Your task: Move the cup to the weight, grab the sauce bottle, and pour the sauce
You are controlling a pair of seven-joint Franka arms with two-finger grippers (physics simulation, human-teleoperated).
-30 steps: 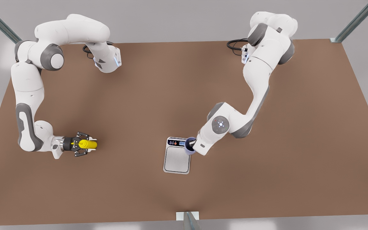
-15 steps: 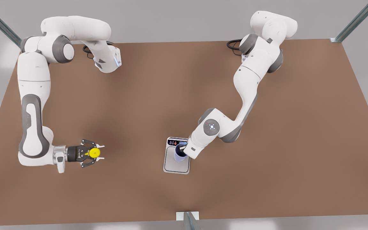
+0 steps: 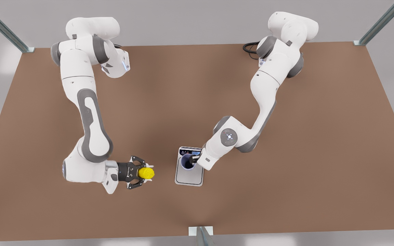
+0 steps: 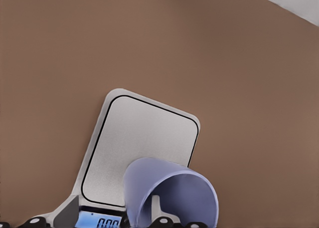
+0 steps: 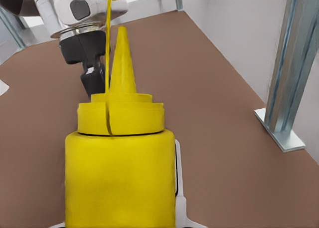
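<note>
The lavender-blue cup [image 3: 187,162] stands upright over the display end of the silver weight [image 3: 189,178]. My left gripper [image 3: 194,159], on the arm at the front view's right, is open around the cup's rim; one finger [image 4: 156,207] shows inside the cup [image 4: 172,190]. The weight's steel plate [image 4: 142,148] lies beyond it. The yellow sauce bottle [image 3: 146,173] is held above the table by my right gripper [image 3: 145,173], shut on it, left of the weight. In the right wrist view the sauce bottle [image 5: 119,180] points its nozzle toward the other arm.
The brown table [image 3: 286,171] stretches wide around both arms. Metal frame posts stand at the corners [image 5: 295,63], and a bracket [image 3: 200,233] sits at the middle of the near edge.
The right gripper has carried the sauce bottle toward the weight, to the front view's right. The left gripper has brought the cup from the weight's edge onto its plate.
</note>
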